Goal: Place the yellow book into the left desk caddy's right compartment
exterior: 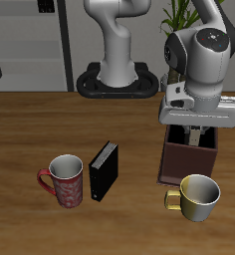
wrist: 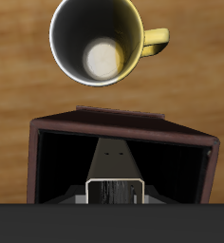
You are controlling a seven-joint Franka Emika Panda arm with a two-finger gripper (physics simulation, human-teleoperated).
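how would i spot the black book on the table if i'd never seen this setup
Start at the wooden table and find the red patterned mug near its front edge. The black book stands upright right beside that mug, between it and the dark brown caddy. It is the only thin, flat, all-black slab; its neighbours are round mugs.

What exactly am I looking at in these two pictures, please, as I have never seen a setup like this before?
These are simulator renders of a robot arm at a wooden table. One picture looks at it from the front and above; the other comes from a camera on the arm's wrist, looking down.

The gripper hangs over the left desk caddy, a dark brown open box. Whether it holds anything is hard to tell; the wrist view shows only a pale thing inside the caddy.

Also on the table: a yellow mug, a red patterned mug and a black book standing upright.
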